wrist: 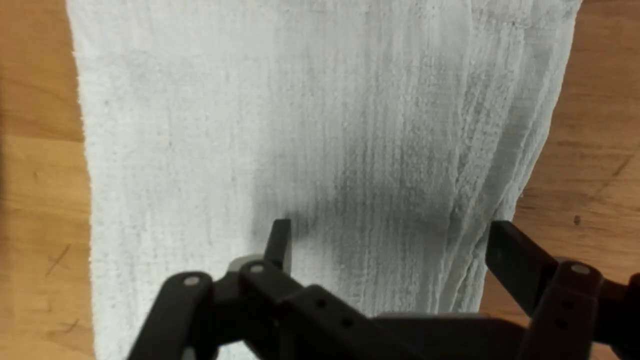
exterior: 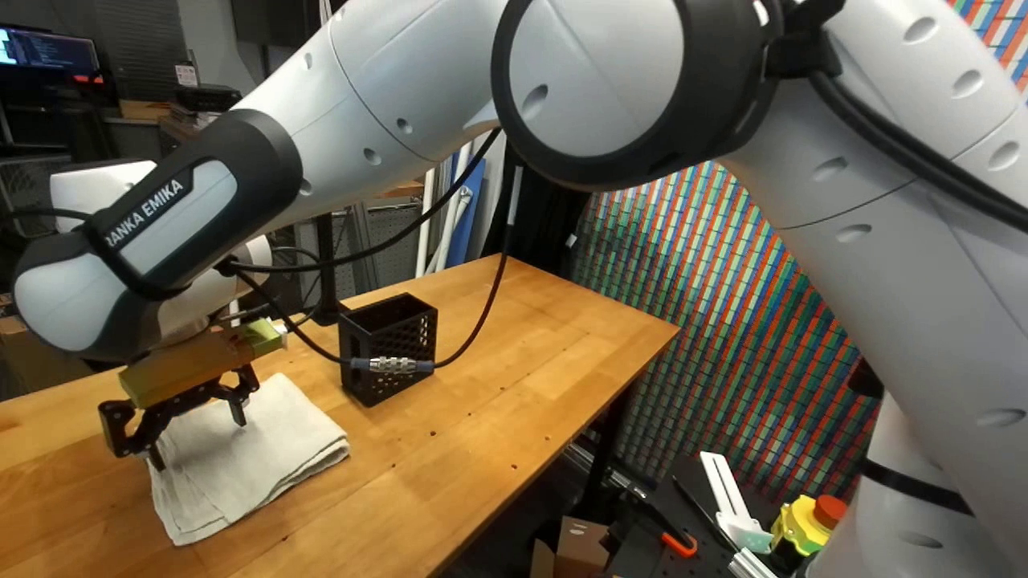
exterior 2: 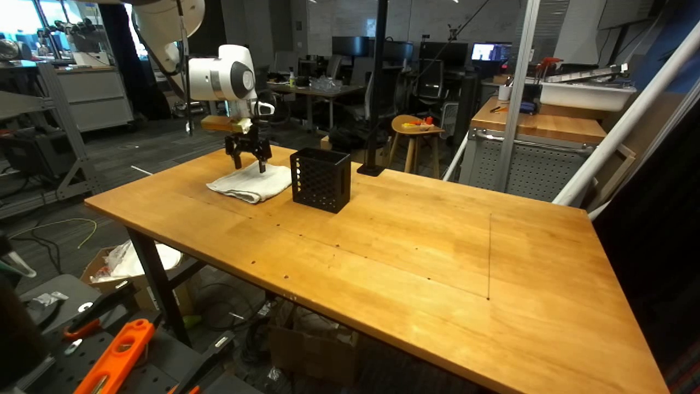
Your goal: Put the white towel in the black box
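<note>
The white towel (exterior: 273,457) lies folded flat on the wooden table; it also shows in an exterior view (exterior 2: 273,183) and fills most of the wrist view (wrist: 200,125). My gripper (exterior: 199,441) is open and points down over the towel, also in an exterior view (exterior 2: 250,166). In the wrist view the gripper (wrist: 390,227) has nothing between its fingers; one finger is over the towel, the other at its layered folded edge. Whether the fingertips touch the cloth I cannot tell. The black box (exterior: 393,341) stands upright beside the towel, open at the top, also in an exterior view (exterior 2: 320,183).
The table (exterior: 482,433) has a front edge (exterior 2: 383,335) towards a floor with cardboard boxes. A black post (exterior 2: 371,169) stands at the table's back edge, behind the box. A cable with a metal connector (exterior: 393,365) hangs from the arm, in front of the box in an exterior view.
</note>
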Action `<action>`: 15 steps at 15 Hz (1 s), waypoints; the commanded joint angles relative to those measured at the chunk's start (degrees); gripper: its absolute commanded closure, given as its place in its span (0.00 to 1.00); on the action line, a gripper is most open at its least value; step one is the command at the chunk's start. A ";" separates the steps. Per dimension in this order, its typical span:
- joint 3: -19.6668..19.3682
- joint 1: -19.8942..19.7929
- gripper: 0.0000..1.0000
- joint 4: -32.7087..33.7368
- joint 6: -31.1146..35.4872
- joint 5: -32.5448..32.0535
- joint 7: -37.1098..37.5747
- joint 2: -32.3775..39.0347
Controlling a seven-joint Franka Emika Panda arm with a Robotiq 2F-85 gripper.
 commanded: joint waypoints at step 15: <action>-0.29 -1.01 0.88 -3.44 3.14 1.90 -9.15 -0.91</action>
